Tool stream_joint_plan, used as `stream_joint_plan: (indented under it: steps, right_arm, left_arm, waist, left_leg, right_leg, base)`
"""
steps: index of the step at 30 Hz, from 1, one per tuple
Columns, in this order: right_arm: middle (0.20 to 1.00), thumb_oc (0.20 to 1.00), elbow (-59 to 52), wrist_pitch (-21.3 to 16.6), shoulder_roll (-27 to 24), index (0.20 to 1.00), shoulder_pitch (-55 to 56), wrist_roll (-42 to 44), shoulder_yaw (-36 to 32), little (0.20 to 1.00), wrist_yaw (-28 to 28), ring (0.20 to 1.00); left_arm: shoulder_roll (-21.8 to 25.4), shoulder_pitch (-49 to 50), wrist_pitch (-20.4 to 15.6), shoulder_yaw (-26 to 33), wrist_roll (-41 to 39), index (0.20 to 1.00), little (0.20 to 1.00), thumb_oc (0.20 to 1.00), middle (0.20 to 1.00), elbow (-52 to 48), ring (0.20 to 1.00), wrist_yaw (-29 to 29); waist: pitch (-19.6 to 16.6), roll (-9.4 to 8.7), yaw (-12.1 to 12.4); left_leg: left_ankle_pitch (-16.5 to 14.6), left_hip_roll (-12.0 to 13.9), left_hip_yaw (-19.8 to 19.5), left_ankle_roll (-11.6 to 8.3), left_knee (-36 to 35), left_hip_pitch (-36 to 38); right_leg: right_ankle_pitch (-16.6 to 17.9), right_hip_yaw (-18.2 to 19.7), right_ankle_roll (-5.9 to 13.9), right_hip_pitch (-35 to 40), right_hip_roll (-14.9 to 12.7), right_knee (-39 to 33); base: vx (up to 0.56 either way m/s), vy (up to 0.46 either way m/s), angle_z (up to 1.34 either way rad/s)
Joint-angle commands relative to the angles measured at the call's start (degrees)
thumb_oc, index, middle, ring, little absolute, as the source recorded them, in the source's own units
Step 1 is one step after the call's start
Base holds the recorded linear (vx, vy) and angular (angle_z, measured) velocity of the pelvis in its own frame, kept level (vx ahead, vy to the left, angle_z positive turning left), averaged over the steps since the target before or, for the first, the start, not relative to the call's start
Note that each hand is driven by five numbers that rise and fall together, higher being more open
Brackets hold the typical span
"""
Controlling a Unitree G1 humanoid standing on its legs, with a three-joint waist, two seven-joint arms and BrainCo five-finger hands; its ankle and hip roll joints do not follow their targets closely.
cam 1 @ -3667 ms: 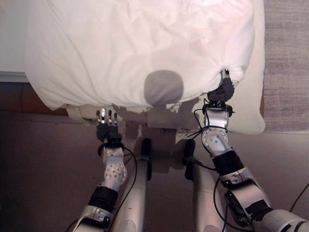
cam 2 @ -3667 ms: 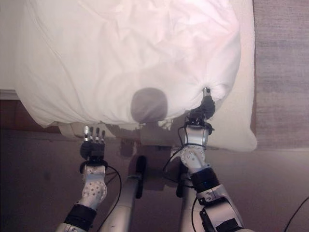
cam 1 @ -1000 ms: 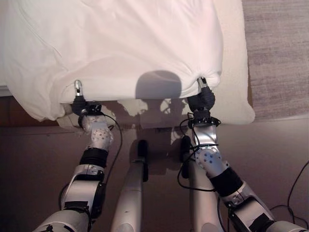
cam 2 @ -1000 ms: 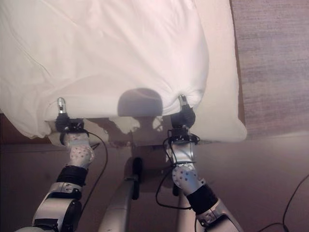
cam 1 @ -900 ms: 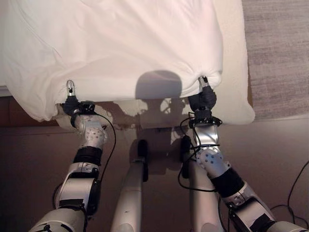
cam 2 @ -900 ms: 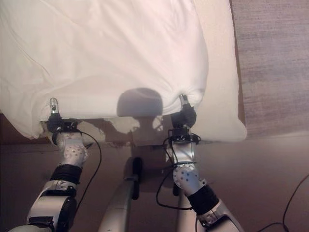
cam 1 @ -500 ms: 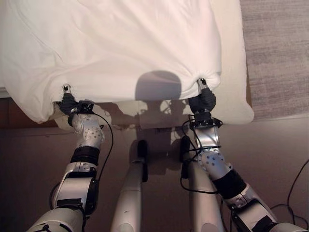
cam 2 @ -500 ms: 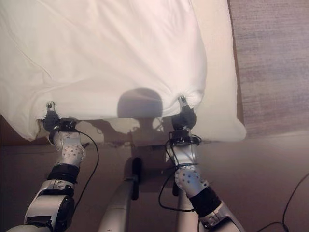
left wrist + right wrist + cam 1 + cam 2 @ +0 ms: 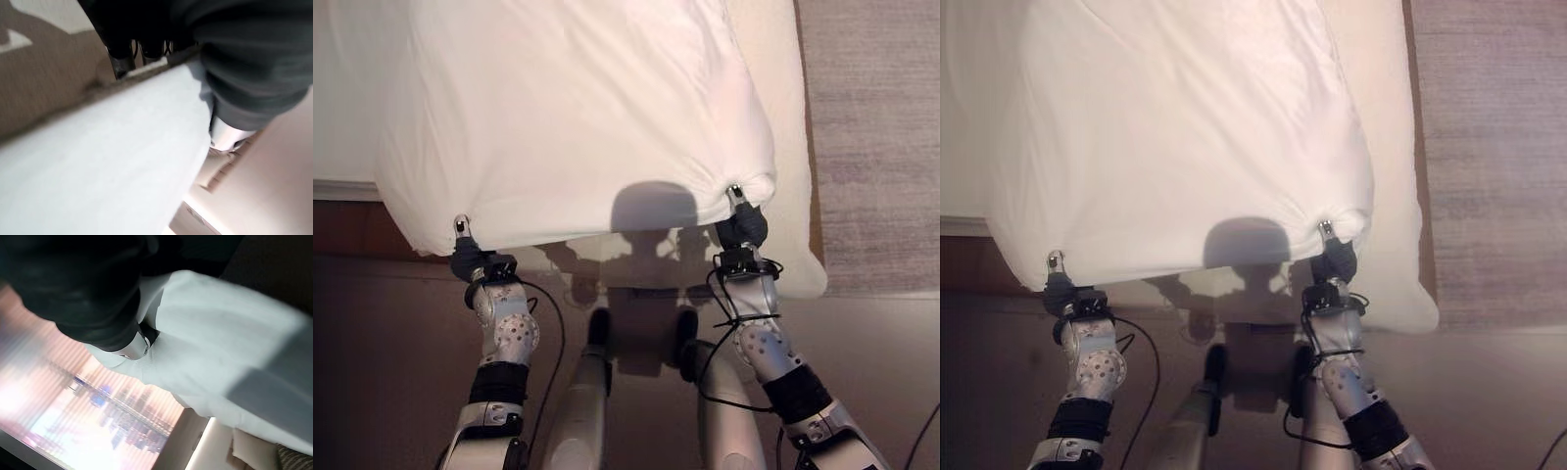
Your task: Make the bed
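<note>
A white duvet [image 9: 578, 117] hangs stretched between my two hands over the bed. My left hand [image 9: 468, 259] is shut on the duvet's near left corner, one finger sticking up past the hem. Further right, my right hand [image 9: 741, 227] is shut on the near right corner, where the cloth bunches into a knot. The left wrist view has the white cloth [image 9: 122, 161] running under the dark hand cover [image 9: 234, 58]. In the right wrist view the cloth [image 9: 220, 352] is drawn in beside the hand [image 9: 88, 293]. The cream mattress [image 9: 793, 147] sticks out beyond the duvet's right side.
A grey-brown rug [image 9: 871, 127] lies to the right of the bed. Brown floor [image 9: 372, 343] runs along the bed's near side under my arms. A pale surface [image 9: 342, 98] with a dark wooden strip [image 9: 352, 211] below it lies left of the duvet.
My left hand, open and free below the hem 3.7 s ago, has taken the near left corner. The view has shifted, and the near edge now runs taut between both hands.
</note>
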Motion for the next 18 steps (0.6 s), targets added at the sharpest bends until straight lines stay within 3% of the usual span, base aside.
stream_joint_plan:
  steps: [1,2,3,5,6,7,8,9,11,14,15,16,17,18]
  right_arm:
    - [0.2,0.2,-1.6,-6.81,-5.11,0.2,6.17,-2.13,-12.1,0.2,-0.19,0.2]
    - [0.2,0.2,-0.74,-6.76,-5.07,0.2,6.07,-2.16,-12.75,0.2,-0.49,0.2]
    - [0.2,0.2,-0.67,-6.76,-5.1,0.2,6.03,-2.11,-12.79,0.2,-0.42,0.2]
    - [0.2,0.2,0.7,-5.94,-5.76,0.2,6.36,-4.19,-12.47,0.2,-1.37,0.2]
    - [0.2,0.2,0.59,-5.56,-5.21,0.2,6.69,-4.29,-12.75,0.2,-1.63,0.2]
    - [0.2,0.2,-0.21,-5.93,-4.48,0.2,8.56,-4.4,-13.75,0.2,-1.78,0.2]
    - [0.2,0.2,0.14,-5.41,-4.02,0.2,8.79,-4.68,-13.39,0.2,-2.44,0.2]
    - [0.2,0.2,0.73,-4.86,-2.37,0.2,8.55,-5.53,-12.71,0.2,-2.83,0.2]
    - [0.2,0.2,0.93,-4.87,-1.7,0.2,8.25,-6.26,-12.02,0.2,-2.42,0.2]
    - [0.2,0.2,1.63,-4.19,-1.42,0.2,10.05,-4.94,-11.12,0.2,-1.61,0.2]
    - [0.2,0.2,2.26,-3.62,-1.28,0.2,10.78,-4.22,-9.95,0.2,-0.78,0.2]
    - [0.2,0.2,2.27,-3.62,-1.28,0.2,10.78,-4.2,-9.93,0.2,-0.75,0.2]
    - [0.2,0.2,2.55,-3.14,-1.73,0.2,12.32,-4.39,-9.1,0.2,0.13,0.2]
    - [0.2,0.2,2.53,-3.13,-1.72,0.2,12.32,-4.39,-9.1,0.2,0.12,0.2]
  left_arm:
    - [3.49,5.4,-7.34,8.21,2.84,0.2,0.2,0.2,0.2,-2.83,0.2,0.04]
    - [3.16,5.95,-7.42,7.4,2.86,0.2,0.2,0.2,0.2,-3.49,0.2,-1.01]
    - [3.15,5.95,-7.45,7.38,2.78,0.2,0.2,0.2,0.2,-3.46,0.2,-1.11]
    - [3.15,4.9,-7.7,4.8,2.0,0.2,0.2,0.2,0.2,-3.84,0.2,-2.57]
    - [3.46,4.98,-7.26,3.83,2.23,0.2,0.2,0.2,0.2,-3.98,0.2,-3.05]
    - [2.8,4.65,-7.36,2.31,2.1,0.2,0.2,0.2,0.2,-4.22,0.2,-3.33]
    - [2.99,4.88,-7.22,1.46,1.86,0.2,0.2,0.2,0.2,-5.04,0.2,-3.87]
    - [3.63,7.56,-6.81,1.85,3.76,0.2,0.2,0.2,0.2,-7.0,0.2,-3.86]
    - [3.64,8.63,-6.47,2.28,4.72,0.2,0.2,0.2,0.2,-7.25,0.2,-3.22]
    - [3.84,9.64,-5.93,2.32,5.57,0.2,0.2,0.2,0.2,-9.94,0.2,-3.24]
    - [3.67,10.95,-4.62,2.8,6.74,0.2,0.2,0.2,0.2,-11.26,0.2,-3.02]
    - [3.66,10.99,-4.59,2.82,6.78,0.2,0.2,0.2,0.2,-11.32,0.2,-2.98]
    - [3.5,11.24,-3.28,2.78,7.46,0.2,0.2,0.2,0.2,-11.26,0.2,-2.79]
    - [3.51,11.23,-3.27,2.79,7.5,0.2,0.2,0.2,0.2,-11.29,0.2,-2.76]
  waist:
    - [-7.98,1.71,-0.62]
    - [-7.52,2.14,-0.34]
    - [-7.47,2.1,-0.28]
    - [-6.65,2.37,-1.2]
    - [-6.31,2.14,-1.37]
    - [-6.28,2.19,-2.14]
    - [-6.58,2.47,-2.35]
    - [-7.73,2.81,-1.63]
    - [-8.37,2.7,-1.14]
    - [-9.15,2.25,-1.69]
    - [-8.82,1.77,-1.59]
    - [-8.97,1.66,-1.66]
    - [-8.83,1.14,-2.44]
    - [-8.9,1.04,-2.44]
  left_leg:
    - [16.64,8.7,-3.53,0.42,-18.51,3.84]
    - [13.51,6.3,-4.66,0.3,-14.75,4.09]
    - [12.77,5.97,-4.67,0.48,-13.42,3.5]
    - [7.19,2.0,-0.91,1.26,-7.2,1.33]
    - [4.05,-0.4,-0.22,2.12,-2.69,0.19]
    - [1.46,-3.71,1.27,2.93,2.18,-1.63]
    - [0.2,-5.07,1.88,3.79,3.34,-1.59]
    - [-3.18,-6.73,4.73,5.61,5.97,-0.93]
    - [-3.83,-7.16,6.06,6.45,6.79,-1.04]
    - [-3.21,-9.23,7.28,8.27,4.25,0.1]
    - [-2.36,-10.47,8.53,8.94,1.74,1.07]
    - [-2.14,-10.58,8.54,8.94,1.61,0.9]
    - [-1.0,-12.12,8.63,8.65,-2.01,3.23]
    - [-0.7,-12.18,8.66,8.65,-2.3,3.22]
  right_leg:
    - [0.38,1.18,4.79,1.52,0.54,-3.23]
    - [2.71,2.31,6.39,1.0,-0.53,-4.19]
    - [2.87,2.46,6.59,1.04,-0.67,-4.37]
    - [6.89,2.76,8.98,3.46,-4.22,-7.58]
    - [9.66,3.46,9.65,5.68,-6.1,-11.78]
    - [14.9,3.52,10.5,9.33,-8.71,-17.57]
    - [17.04,3.7,10.08,9.37,-9.87,-18.63]
    - [24.79,1.46,10.43,11.32,-12.69,-26.06]
    - [25.71,-0.36,10.33,11.55,-12.9,-27.44]
    - [13.98,2.39,7.07,8.7,-3.57,-19.8]
    - [8.76,-0.83,5.19,6.23,3.31,-12.93]
    - [8.79,-0.79,5.17,5.97,3.2,-12.84]
    - [5.33,-0.57,4.16,6.29,9.54,-8.75]
    - [5.48,-0.52,4.15,6.18,9.48,-8.83]
  base:
    - [-0.09,0.422,0.23]
    - [-0.08,0.289,0.03]
    - [-0.13,0.48,-0.14]
    - [-0.09,0.482,-0.27]
    - [-0.07,0.645,0.27]
    - [-0.02,0.671,0.55]
    - [0.06,0.958,0.58]
    - [0.07,0.884,0.44]
    - [0.03,0.528,-0.65]
    - [-0.04,0.445,-0.93]
    - [-0.09,0.347,-0.45]
    - [-0.05,0.315,-0.45]
    - [0.0,0.102,-0.17]
    - [0.02,0.12,-0.02]
